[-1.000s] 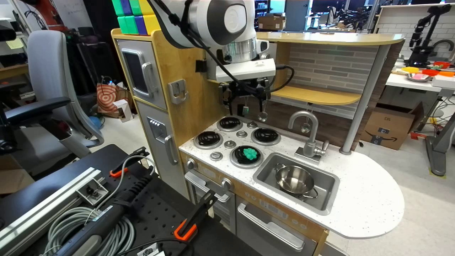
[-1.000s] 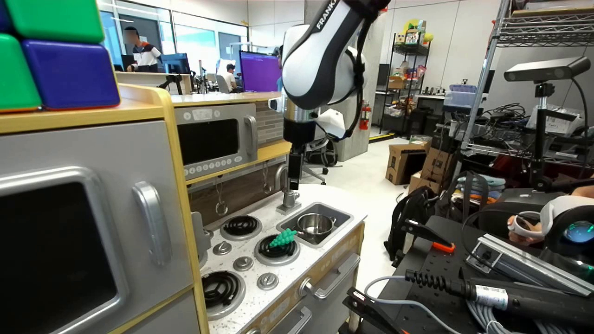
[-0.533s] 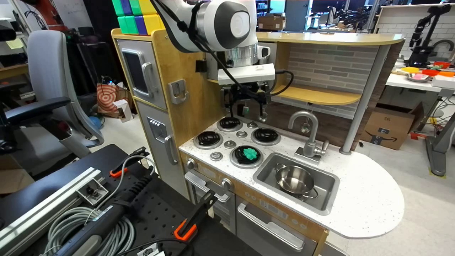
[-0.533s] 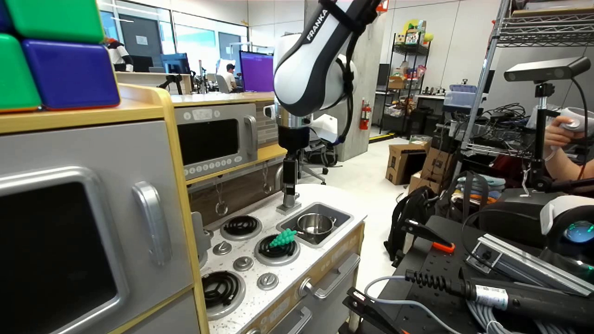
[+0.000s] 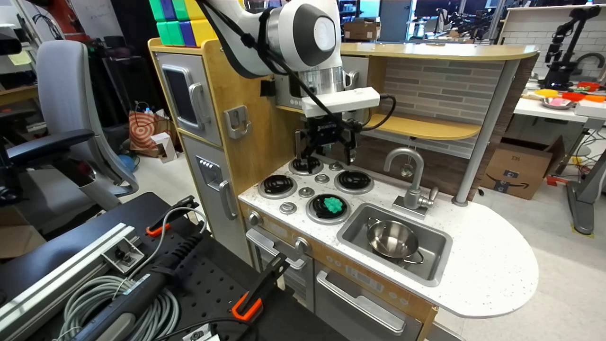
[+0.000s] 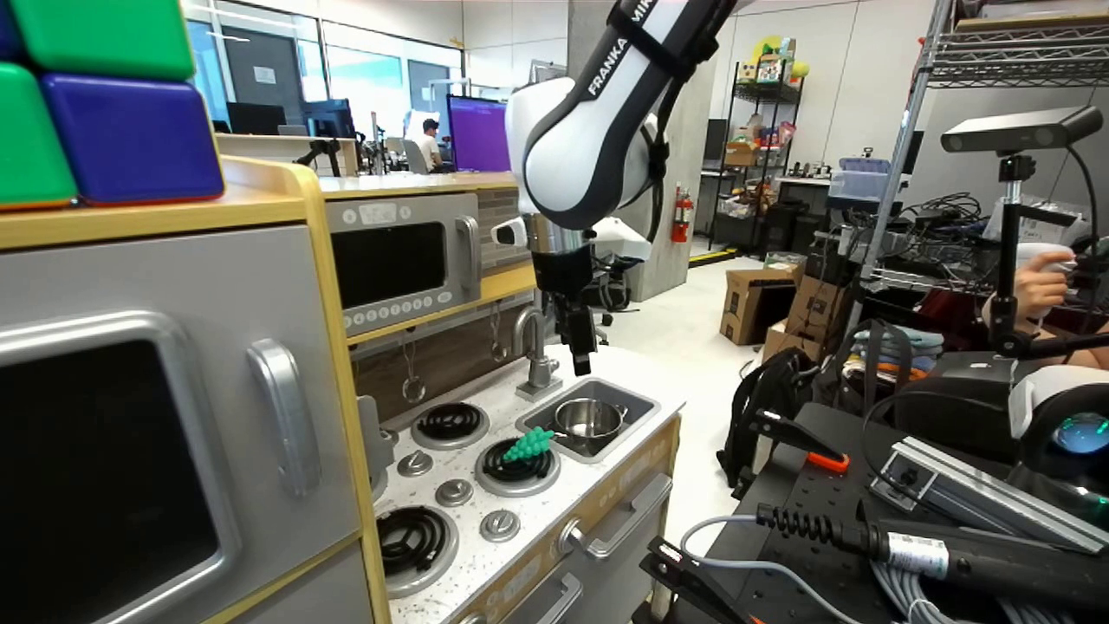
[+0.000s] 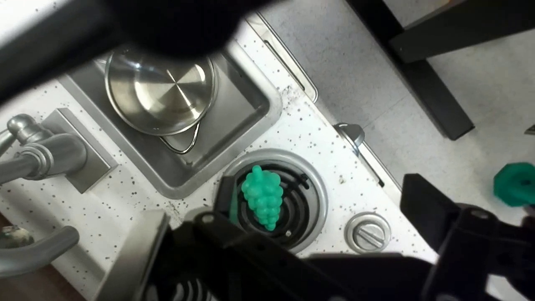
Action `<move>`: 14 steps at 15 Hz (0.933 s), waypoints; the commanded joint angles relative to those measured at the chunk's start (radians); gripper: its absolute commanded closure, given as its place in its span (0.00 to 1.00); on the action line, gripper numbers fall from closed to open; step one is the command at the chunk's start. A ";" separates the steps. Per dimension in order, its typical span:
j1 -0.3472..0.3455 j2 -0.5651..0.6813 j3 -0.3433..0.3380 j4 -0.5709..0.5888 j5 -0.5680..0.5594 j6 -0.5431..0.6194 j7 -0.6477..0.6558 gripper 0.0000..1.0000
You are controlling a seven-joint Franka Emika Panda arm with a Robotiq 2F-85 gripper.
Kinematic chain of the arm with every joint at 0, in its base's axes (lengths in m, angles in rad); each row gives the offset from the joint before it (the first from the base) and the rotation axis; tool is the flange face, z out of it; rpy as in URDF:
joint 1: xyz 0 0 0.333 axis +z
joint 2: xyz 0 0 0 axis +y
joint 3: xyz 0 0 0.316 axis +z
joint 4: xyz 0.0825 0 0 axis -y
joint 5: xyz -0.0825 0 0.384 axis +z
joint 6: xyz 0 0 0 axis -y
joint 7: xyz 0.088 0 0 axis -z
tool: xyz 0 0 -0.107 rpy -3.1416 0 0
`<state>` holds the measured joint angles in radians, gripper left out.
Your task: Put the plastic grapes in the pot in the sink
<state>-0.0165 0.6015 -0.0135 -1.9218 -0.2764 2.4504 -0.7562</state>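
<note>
Jaws apart under FRANKA-lettered arm

Robotics lab. Franka arm over a toy kitchen with burners and sink; camera on a stand; perforated black bench with clamps and coiled cable; wire rack piled with cables. Gray office chair, plus purple screen and seated person across the room.

From just above the claw, the wrist view looks down past it. Both exterior views look down toward it from afar, sharing the sink below; in an exterior view a gray cabinet stands nearer than it.
</note>
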 commanded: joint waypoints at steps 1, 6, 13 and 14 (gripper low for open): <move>-0.037 0.071 0.032 0.087 -0.061 -0.058 -0.156 0.00; -0.021 0.063 0.023 0.059 -0.045 -0.042 -0.166 0.00; -0.020 0.212 0.043 0.146 -0.020 0.065 -0.132 0.00; -0.016 0.243 0.040 0.163 -0.025 0.084 -0.113 0.00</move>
<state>-0.0248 0.7279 0.0169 -1.8438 -0.3024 2.4755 -0.9073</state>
